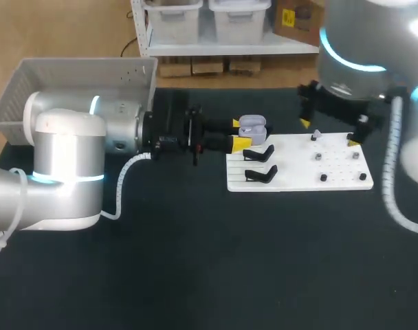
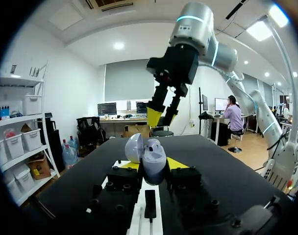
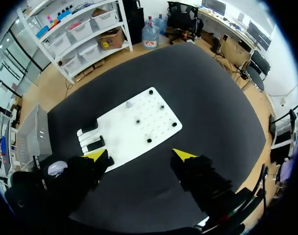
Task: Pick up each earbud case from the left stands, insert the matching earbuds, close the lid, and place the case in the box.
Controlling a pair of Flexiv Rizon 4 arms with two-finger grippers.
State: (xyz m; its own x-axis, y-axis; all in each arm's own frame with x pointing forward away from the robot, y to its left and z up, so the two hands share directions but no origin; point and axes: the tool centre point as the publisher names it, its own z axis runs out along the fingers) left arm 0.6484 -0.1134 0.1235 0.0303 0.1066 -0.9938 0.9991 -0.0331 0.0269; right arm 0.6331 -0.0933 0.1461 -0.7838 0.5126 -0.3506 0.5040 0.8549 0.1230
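Note:
A pale lavender earbud case [image 1: 252,128] with its lid swung open sits between the yellow tips of my left gripper [image 1: 240,134], which is shut on it over the back left corner of the white board [image 1: 298,180]. In the left wrist view the case [image 2: 154,160] stands upright between the tips, lid [image 2: 134,147] tipped back. My right gripper [image 1: 328,132] hangs open over the board's far right part, empty, with a small pale piece [image 1: 316,135] under it. From the right wrist view its gripper [image 3: 139,155] is high above the board [image 3: 124,134].
Three black stands [image 1: 258,152] [image 1: 262,173] sit on the board's left part, and several small dark pegs [image 1: 324,177] on its right. A grey box [image 1: 30,75] stands at the table's back left. The table is covered in black cloth.

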